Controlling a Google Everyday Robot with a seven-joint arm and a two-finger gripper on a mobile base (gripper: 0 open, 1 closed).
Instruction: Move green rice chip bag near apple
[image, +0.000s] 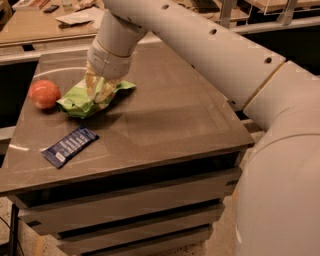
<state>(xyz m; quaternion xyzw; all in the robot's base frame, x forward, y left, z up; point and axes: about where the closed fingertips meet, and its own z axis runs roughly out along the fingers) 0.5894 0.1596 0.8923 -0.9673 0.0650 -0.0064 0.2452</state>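
The green rice chip bag (80, 101) is a crinkly light-green bag on the brown table (165, 120), at its back left. My gripper (99, 91) comes down from above and is shut on the bag's middle. The apple (44, 94) is round and red-orange and sits just left of the bag, a small gap from the bag's left end.
A flat dark-blue wrapped bar (70, 145) lies near the table's front left edge. My large white arm (215, 45) spans the right side of the view. A wooden bench (45, 25) with loose items stands behind the table.
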